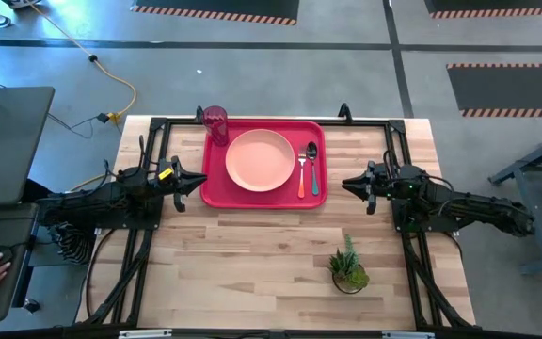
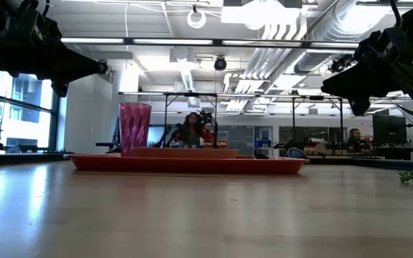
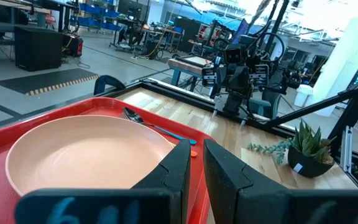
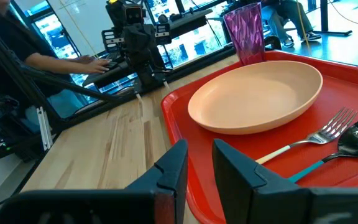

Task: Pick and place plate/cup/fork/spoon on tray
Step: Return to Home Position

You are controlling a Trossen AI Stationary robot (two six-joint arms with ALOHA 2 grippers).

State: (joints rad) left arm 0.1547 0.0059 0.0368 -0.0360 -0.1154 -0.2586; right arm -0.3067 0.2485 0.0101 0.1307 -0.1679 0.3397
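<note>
The tray (image 1: 215, 194) lies at the far edge of the counter (image 1: 252, 264), long side along that edge, roughly centred between the two arms. The plate (image 1: 260, 159) sits in the middle of the tray, with red floor showing on every side. The cup (image 1: 215, 122) stands upright in the tray's far left corner, close to the plate's rim. The fork (image 1: 302, 176) and the spoon (image 1: 313, 169) lie side by side between the plate and the tray's right rim, heads toward the far edge; the fork is the nearer of the two to the plate, and the spoon is just inside the rim.

The left hand (image 1: 201, 182) points at the tray's left rim, tips about level with it from above and raised above the tray in the low view; its fingers stand a narrow slot apart and grip nothing. The right hand (image 1: 345, 185) faces the right rim with a strip of bare counter between, also raised; its fingers are slightly parted and empty.

The near half of the counter is bare wood apart from a small potted plant (image 1: 348, 271) toward the right front.
</note>
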